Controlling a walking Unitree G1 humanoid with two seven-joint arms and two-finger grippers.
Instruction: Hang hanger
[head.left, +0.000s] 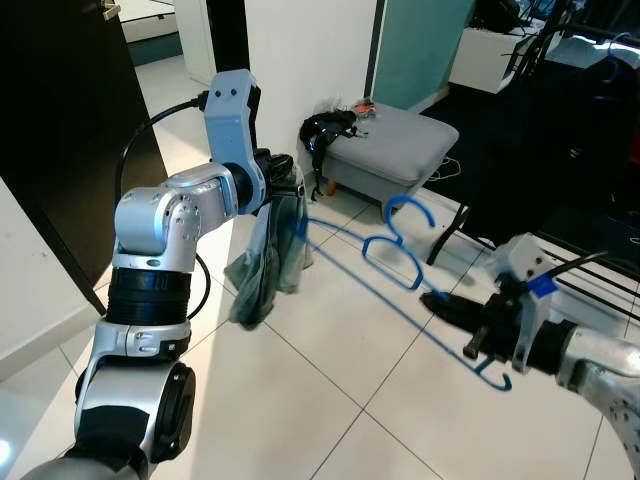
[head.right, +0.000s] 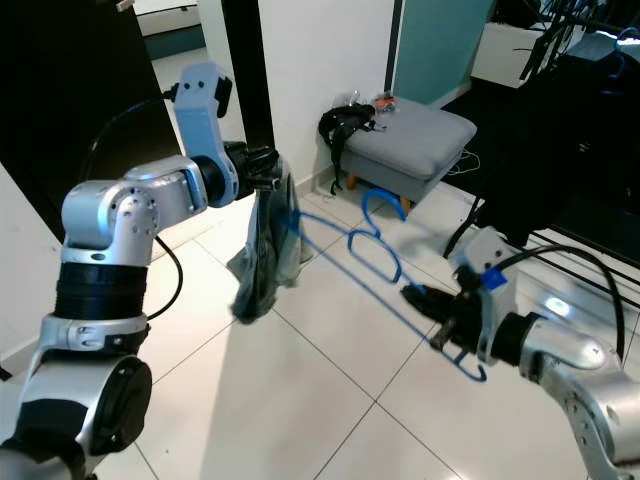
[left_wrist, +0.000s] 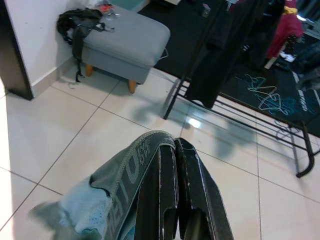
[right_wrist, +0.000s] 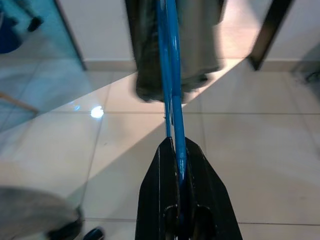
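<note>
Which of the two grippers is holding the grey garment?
The left gripper, raised near the white wall, clamps the grey garment; the right gripper grips the blue hanger instead.

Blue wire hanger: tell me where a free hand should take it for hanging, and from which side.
Probably the blue wire hanger at the neck under its hook, from above: the hook points up and stands free, the right gripper clamps one end, and the grey-green garment in the left gripper hangs behind the other.

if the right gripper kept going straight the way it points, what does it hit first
Probably the grey garment hanging from the left gripper: the right gripper points along the blue hanger toward it. Depth is unclear.
</note>
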